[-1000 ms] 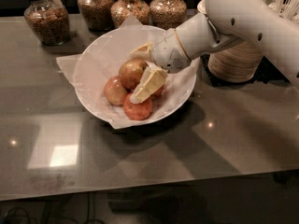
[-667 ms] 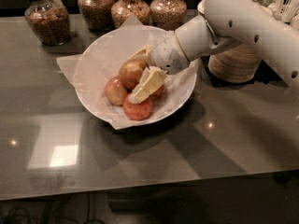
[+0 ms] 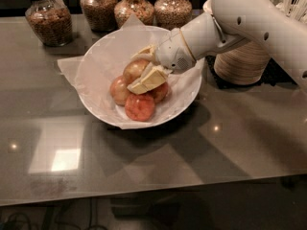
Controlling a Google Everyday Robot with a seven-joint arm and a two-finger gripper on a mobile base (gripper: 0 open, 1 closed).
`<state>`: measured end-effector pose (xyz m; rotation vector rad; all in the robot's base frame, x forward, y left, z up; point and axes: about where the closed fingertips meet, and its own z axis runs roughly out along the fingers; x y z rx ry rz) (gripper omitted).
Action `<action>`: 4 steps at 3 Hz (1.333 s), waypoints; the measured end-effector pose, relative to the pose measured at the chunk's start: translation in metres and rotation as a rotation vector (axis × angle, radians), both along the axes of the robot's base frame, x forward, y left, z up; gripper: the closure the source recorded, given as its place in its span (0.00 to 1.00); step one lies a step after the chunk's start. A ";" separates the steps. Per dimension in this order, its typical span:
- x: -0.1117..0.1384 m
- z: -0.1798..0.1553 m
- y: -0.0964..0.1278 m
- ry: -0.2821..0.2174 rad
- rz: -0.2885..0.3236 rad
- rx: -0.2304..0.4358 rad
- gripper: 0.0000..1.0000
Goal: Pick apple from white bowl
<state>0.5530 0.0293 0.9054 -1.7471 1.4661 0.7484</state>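
Note:
The white bowl point(image 3: 96, 56), lined with crinkled white paper, sits on the grey table at centre left. The apple point(image 3: 133, 70), the largest one, golden-brown, lies in the bowl above three smaller reddish apples point(image 3: 140, 107). My gripper point(image 3: 134, 72) reaches into the bowl from the right on the white arm point(image 3: 225, 25). Its two cream fingers point(image 3: 149, 79) lie on the far and near sides of the apple and press on it. The apple's right part is hidden behind the lower finger.
Several glass jars of grains point(image 3: 48, 18) stand along the back edge of the table. A ribbed round holder point(image 3: 242, 61) stands at the right, behind the arm, on a dark mat. Bare tabletop point(image 3: 158, 162) lies in front of the bowl.
The gripper and the apple between its fingers have shifted slightly toward the far side of the bowl. The smaller apples have shifted slightly, and the bowl has not moved.

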 end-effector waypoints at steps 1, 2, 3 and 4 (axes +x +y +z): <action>-0.001 0.001 0.002 -0.002 0.007 0.005 1.00; -0.008 0.014 0.005 -0.023 0.037 0.056 1.00; -0.016 0.037 0.006 -0.059 0.075 0.140 1.00; -0.027 0.056 0.002 -0.081 0.104 0.187 1.00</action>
